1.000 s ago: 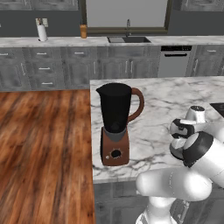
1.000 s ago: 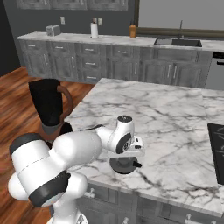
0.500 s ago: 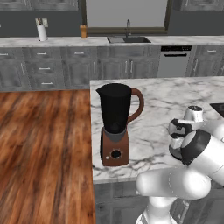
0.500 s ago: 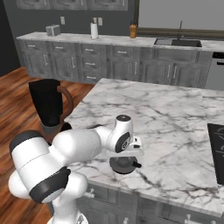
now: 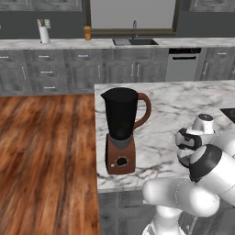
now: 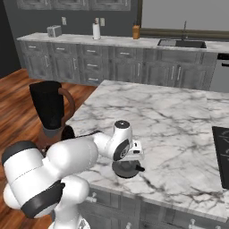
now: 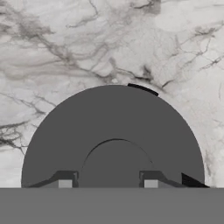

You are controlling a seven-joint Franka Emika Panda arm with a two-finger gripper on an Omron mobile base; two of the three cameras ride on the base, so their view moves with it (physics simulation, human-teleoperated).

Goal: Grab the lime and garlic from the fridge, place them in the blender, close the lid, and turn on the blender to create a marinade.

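Note:
The blender stands near the island counter's front left corner, and its black jar has nothing on top. The lid, a round dark grey cap, lies flat on the marble to the right of the blender, close to the front edge. My gripper points straight down over the lid. One fingertip hovers above each side of its raised middle knob. The lime, the garlic and the fridge are out of view.
A black cooktop is set into the island at the far right. The island's front edge runs just below the lid. Wooden floor lies to the left. The back counter carries a sink.
The fingers are still open and have not closed on the lid's knob. The hand stays over the lid, and blender and lid have not moved.

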